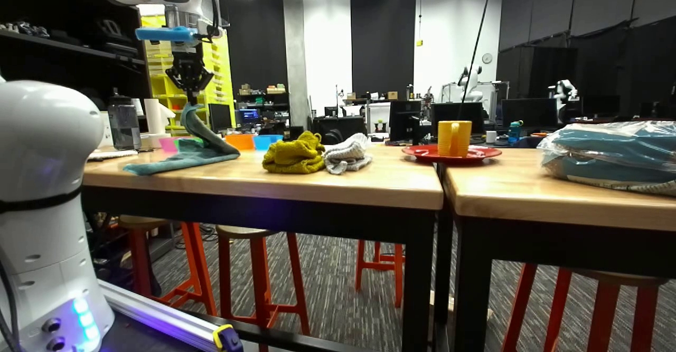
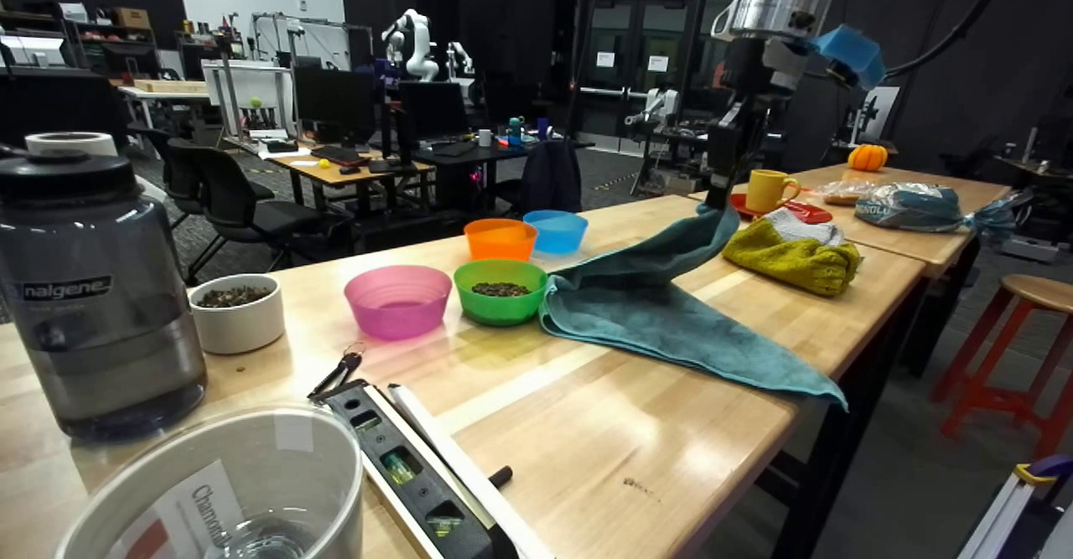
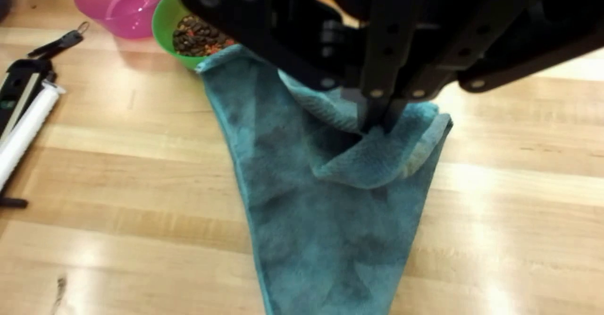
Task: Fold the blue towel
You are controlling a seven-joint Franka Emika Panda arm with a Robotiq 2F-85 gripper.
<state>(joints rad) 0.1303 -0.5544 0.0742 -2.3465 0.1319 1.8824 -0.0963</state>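
Note:
The blue towel [image 2: 671, 328] lies partly on the wooden table, one section lifted into a raised fold. My gripper [image 2: 718, 200] points down above the table, shut on the top of that fold. In an exterior view the lifted cloth curves up from the tabletop to the gripper [image 1: 192, 100], while the rest of the towel [image 1: 174, 160] spreads toward the table's near edge. In the wrist view the fingertips of the gripper [image 3: 377, 125] pinch the towel [image 3: 325, 239], whose lower layer narrows toward the bottom of the picture. One towel corner hangs slightly past the table edge.
A green bowl [image 2: 500, 292] of seeds stands right against the towel, with a pink bowl [image 2: 398, 301], an orange bowl [image 2: 500, 240] and a blue bowl [image 2: 557, 232] close by. A yellow-green rag [image 1: 293, 154] and a white cloth [image 1: 348, 154] lie beyond. A level [image 2: 411, 467] rests nearer the camera.

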